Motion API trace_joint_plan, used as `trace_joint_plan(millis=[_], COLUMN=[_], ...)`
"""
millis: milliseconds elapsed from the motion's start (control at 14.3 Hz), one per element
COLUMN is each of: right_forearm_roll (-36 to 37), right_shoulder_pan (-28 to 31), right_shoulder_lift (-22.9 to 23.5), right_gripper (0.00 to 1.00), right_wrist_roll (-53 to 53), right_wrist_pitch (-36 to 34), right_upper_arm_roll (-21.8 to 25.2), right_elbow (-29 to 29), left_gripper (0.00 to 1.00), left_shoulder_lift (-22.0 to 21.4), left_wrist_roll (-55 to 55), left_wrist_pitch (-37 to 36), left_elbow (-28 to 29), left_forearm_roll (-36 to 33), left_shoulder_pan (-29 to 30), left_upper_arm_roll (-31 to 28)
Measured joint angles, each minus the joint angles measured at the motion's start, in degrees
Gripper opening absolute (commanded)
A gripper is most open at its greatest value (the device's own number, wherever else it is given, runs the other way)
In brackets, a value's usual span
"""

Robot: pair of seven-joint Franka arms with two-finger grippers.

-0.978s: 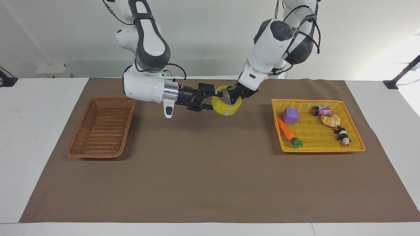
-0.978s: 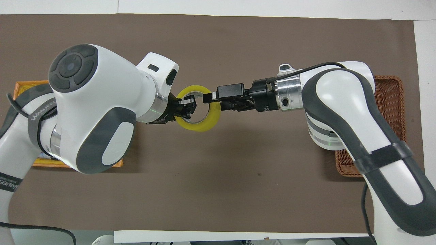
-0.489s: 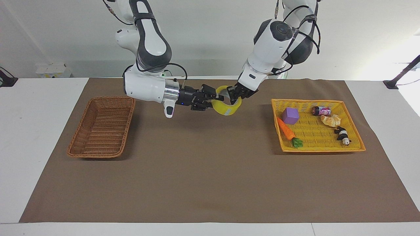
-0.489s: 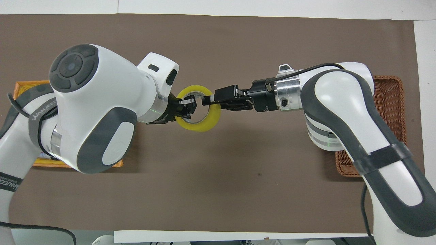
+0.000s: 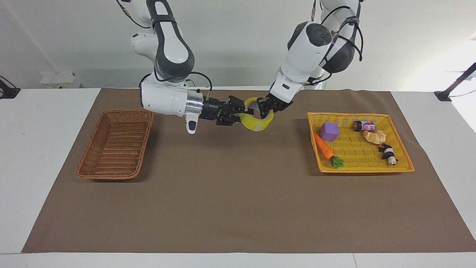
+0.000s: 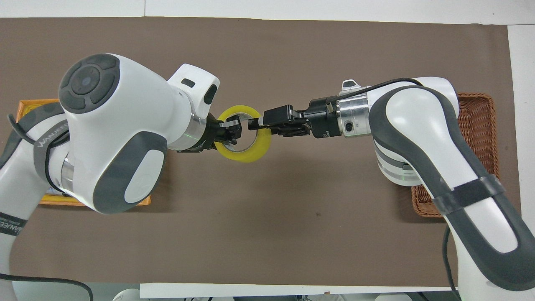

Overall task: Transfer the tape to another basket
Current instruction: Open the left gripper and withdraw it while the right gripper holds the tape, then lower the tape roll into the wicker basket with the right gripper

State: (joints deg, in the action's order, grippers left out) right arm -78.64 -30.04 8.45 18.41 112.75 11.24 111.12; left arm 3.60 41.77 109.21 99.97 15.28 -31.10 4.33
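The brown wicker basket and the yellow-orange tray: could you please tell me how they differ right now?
The brown wicker basket is deep with tall walls; the yellow-orange tray is flat and shallow. The basket holds nothing, while the tray holds a purple cube, a carrot and small toys. The basket sits toward the right arm's end, the tray toward the left arm's. Both are woven and rectangular.

Glossy translucent tape [image 5: 256, 121] — woven wicker basket [image 5: 115, 145], matt brown mat [image 5: 238, 201]

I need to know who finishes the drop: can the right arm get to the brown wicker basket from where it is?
Probably yes. The right gripper grips the tape over the mat, the basket lies open at its own end, and nothing stands between. The left gripper is letting go of the tape.
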Motion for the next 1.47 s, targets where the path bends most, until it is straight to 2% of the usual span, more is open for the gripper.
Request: trace_joint_plan(millis=[140, 280, 559, 699, 909, 1048, 1258, 1468], right_forearm_roll=[0.0, 0.0, 0.7, 4.5, 12.3, 19.2, 26.1, 29.5], right_shoulder_pan=[0.0, 0.0, 0.8, 4.1, 14.3, 22.2, 35.6, 46.5], right_shoulder_lift=[0.0, 0.0, 0.0, 0.0, -0.1, -0.1, 0.6, 4.3], right_gripper=[0.0, 0.0, 0.0, 0.0, 0.0, 0.0, 0.0, 0.0], right_wrist_roll=[0.0, 0.0, 0.0, 0.1, 3.0, 6.2, 13.7, 21.4], right_wrist_pitch=[0.0, 0.0, -0.1, -2.4, -9.8, -14.0, -20.9, -26.2], right_upper_arm_roll=[0.0, 0.0, 0.3, 0.5, 0.8, 1.0, 1.3, 1.3], right_elbow=[0.1, 0.2, 0.2, 0.1, -0.1, -0.3, -1.0, -3.1], left_gripper=[1.0, 1.0, 1.0, 1.0, 1.0, 1.0, 1.0, 1.0], left_shoulder_lift=[-1.9, -4.1, -5.8, -5.8, -5.8, -5.8, -5.8, -5.8], left_wrist_roll=[0.2, -0.5, -14.2, -23.1, -34.5, -37.2, -37.6, -37.6], left_wrist_pitch=[-2.6, -6.3, -13.9, -15.8, -16.5, -16.5, -16.5, -16.7], left_elbow=[-1.4, -2.4, -2.7, -2.7, -2.9, -2.9, -2.9, -2.9], left_forearm_roll=[0.0, -0.7, -7.3, -10.2, -12.8, -13.2, -13.4, -13.4], left_shoulder_pan=[0.5, 3.4, 14.9, 20.1, 27.2, 30.3, 32.0, 32.0], left_upper_arm_roll=[-0.8, -1.8, -2.8, -2.9, -3.0, -3.0, -2.9, -2.6])
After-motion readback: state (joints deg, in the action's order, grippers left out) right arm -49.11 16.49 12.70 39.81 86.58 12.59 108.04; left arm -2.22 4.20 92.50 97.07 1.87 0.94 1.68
